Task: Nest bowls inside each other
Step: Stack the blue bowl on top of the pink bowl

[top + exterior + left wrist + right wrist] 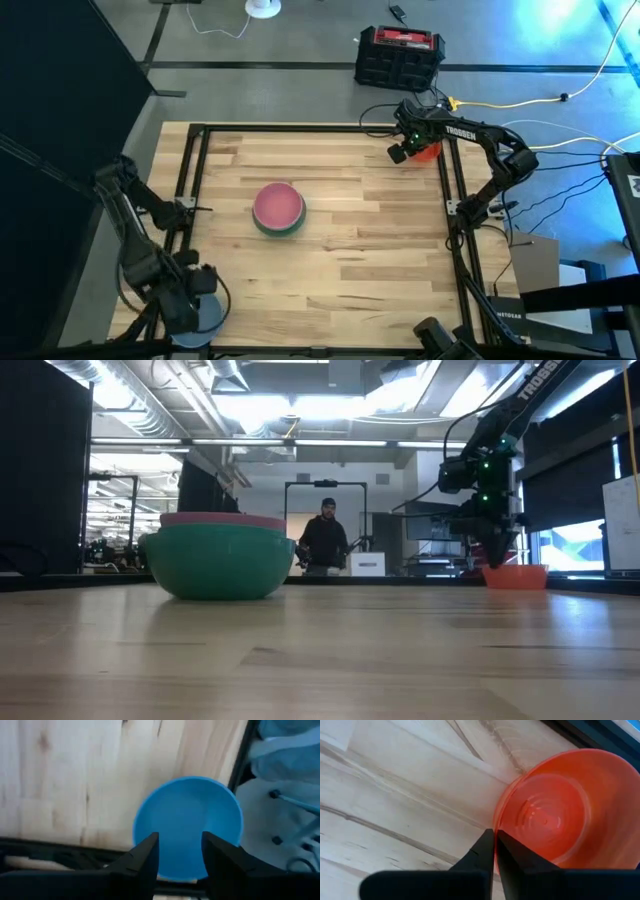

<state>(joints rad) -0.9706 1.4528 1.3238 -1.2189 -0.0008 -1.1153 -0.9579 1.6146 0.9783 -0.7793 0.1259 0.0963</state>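
Note:
A pink bowl (278,203) sits nested in a green bowl (218,560) that stands on its base near the table's middle. An orange-red bowl (430,152) stands at the far right corner, with my right gripper (495,834) shut on it. A light blue bowl (187,825) lies at the near left corner by the frame rail. My left gripper (180,840) hangs open above it, one finger over each side of the bowl's hollow, apart from it. My right gripper pinches the orange-red bowl's rim (496,822), one finger inside the bowl and one outside. The fingers come from above, pointing down. The bowl stands upright with its base on the table (515,582).
A black frame rail (320,128) runs round the tabletop. A black toolbox (398,55) and cables lie beyond the far edge. A person (325,538) stands in the room behind. Bare wood lies between the nested pair and both corners.

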